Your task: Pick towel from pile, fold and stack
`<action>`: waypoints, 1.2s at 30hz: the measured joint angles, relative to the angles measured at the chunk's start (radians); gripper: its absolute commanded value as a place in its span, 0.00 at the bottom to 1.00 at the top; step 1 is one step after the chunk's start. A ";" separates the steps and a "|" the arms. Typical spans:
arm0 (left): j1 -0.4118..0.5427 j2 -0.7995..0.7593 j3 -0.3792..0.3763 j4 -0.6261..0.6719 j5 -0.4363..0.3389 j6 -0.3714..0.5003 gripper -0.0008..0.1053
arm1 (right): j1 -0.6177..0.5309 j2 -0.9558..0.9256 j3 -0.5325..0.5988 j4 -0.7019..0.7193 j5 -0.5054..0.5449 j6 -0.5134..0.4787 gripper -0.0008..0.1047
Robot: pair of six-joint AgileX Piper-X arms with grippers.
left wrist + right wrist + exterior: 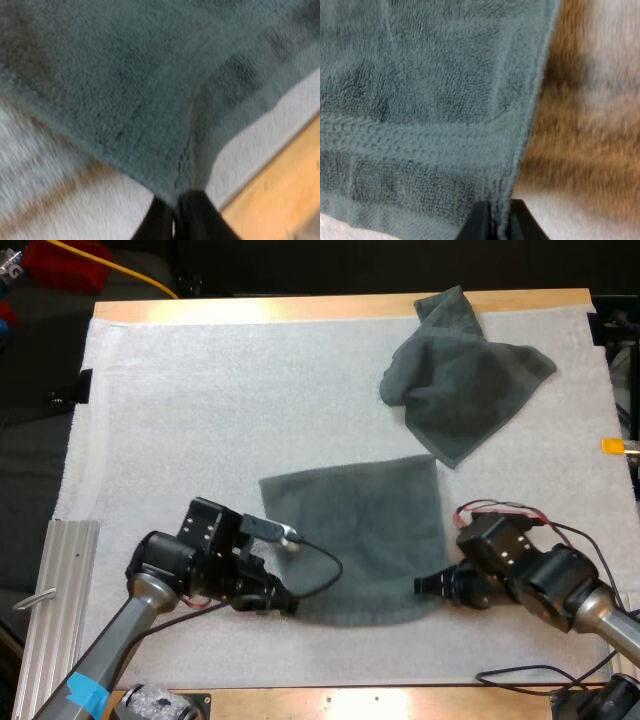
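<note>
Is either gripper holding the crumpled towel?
No: the left gripper and right gripper each pinch a near corner of the spread towel, away from the crumpled towel.

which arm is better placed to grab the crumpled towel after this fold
Right, likely: the crumpled dark grey-green towel lies far right on the white mat, on the right end effector's side. It and the left end effector pinch the flat grey-green towel.

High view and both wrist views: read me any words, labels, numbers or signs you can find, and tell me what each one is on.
There is no readable text in any view.
On the flat towel: nothing, no tag showing.
On the crumpled towel: nothing, no tag showing.
On the white mat: nothing.
</note>
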 measured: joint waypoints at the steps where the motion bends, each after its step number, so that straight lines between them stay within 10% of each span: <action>1: -0.017 0.000 0.000 0.016 -0.005 0.000 0.01 | 0.019 0.000 -0.004 0.020 0.010 0.000 0.02; 16: 0.022 0.002 0.000 0.028 0.013 -0.025 0.01 | 0.042 0.000 -0.014 0.030 0.106 0.143 0.02; 36: 0.335 0.239 0.000 -0.236 0.230 -0.165 0.01 | -0.296 0.225 -0.015 -0.410 -0.212 0.463 0.02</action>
